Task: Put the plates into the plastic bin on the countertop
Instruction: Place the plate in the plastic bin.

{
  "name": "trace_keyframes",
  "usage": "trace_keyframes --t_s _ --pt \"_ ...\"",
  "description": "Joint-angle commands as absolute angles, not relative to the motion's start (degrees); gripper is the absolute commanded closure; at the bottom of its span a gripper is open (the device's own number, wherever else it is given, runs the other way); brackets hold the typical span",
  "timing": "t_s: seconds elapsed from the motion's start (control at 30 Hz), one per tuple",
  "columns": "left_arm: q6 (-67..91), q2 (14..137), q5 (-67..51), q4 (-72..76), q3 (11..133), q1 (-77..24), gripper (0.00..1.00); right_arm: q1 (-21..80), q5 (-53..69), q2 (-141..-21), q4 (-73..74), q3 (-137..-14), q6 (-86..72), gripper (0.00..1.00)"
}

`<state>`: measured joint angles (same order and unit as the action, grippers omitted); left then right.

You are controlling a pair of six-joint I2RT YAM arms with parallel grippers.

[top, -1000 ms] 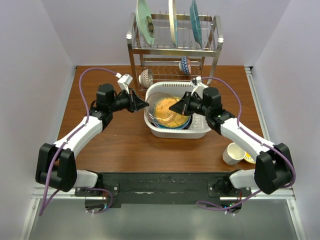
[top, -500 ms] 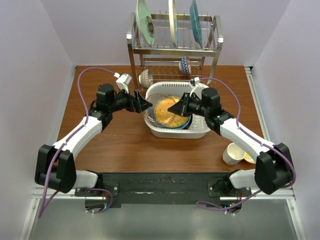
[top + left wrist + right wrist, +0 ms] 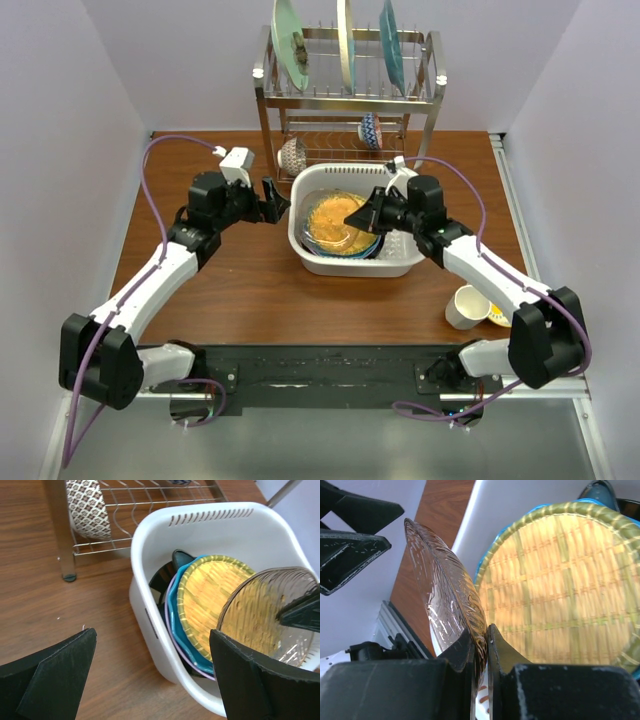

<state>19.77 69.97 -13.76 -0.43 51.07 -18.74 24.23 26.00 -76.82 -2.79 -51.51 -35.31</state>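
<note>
The right gripper [image 3: 481,632] has its jaws closed tight on the rim of the amber plate [image 3: 262,612]. The plate stands tilted on its edge over the white bin [image 3: 220,530], with its low part down inside the walls. Under and behind it a yellow plate [image 3: 210,597] leans on a blue plate [image 3: 175,612], and both sit in the bin. I cannot tell if the amber plate touches the yellow one. The left gripper [image 3: 275,197] hangs just beside the bin's left wall, over the countertop [image 3: 250,290], with its jaws wide open and nothing in them. I think this step is putting the amber plate in. Next, the right arm should lower the plate gently onto the yellow one, then let go.
</note>
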Motion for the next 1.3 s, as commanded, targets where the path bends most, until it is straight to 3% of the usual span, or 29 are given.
trace_keyframes --t_s 0.0,0.77,0.87,0.9,0.97,1.0,1.07,1.17,1.27 --pt "16.52 69.43 -9.23 -2.20 52.91 -20.04 0.00 22.33 24.52 -74.09 -2.02 -52.82 -33.66 1.00" --pt "15.91 71.45 -10.90 -1.76 53.35 -21.00 0.00 20.48 21.36 -76.29 5.44 -54.58 -31.11 0.98" --pt "15.65 71.81 -11.34 -1.76 53.61 -21.01 0.00 20.39 21.27 -76.64 5.97 -54.84 -31.02 0.79" --pt "15.64 71.98 -11.34 -1.84 53.53 -21.01 0.00 20.48 20.92 -76.55 6.24 -54.93 -30.85 0.64" --pt "15.56 71.98 -11.34 -1.93 53.53 -21.18 0.00 20.48 20.31 -76.47 6.94 -55.19 -30.50 0.48" --pt "15.47 72.07 -11.34 -2.02 53.61 -21.09 0.00 20.39 19.95 -76.29 7.20 -55.28 -30.24 0.29" --pt "15.38 72.16 -11.25 -1.93 53.70 -21.09 0.00 20.39 18.46 -75.94 9.04 -55.90 -29.54 0.14" --pt "15.03 72.25 -11.60 -2.02 53.79 -21.18 0.00 20.39 15.48 -75.24 11.42 -56.86 -28.13 0.04" --pt "14.86 72.51 -11.51 -2.02 54.05 -21.27 0.00 20.48 13.19 -74.53 13.35 -57.74 -26.64 0.01"
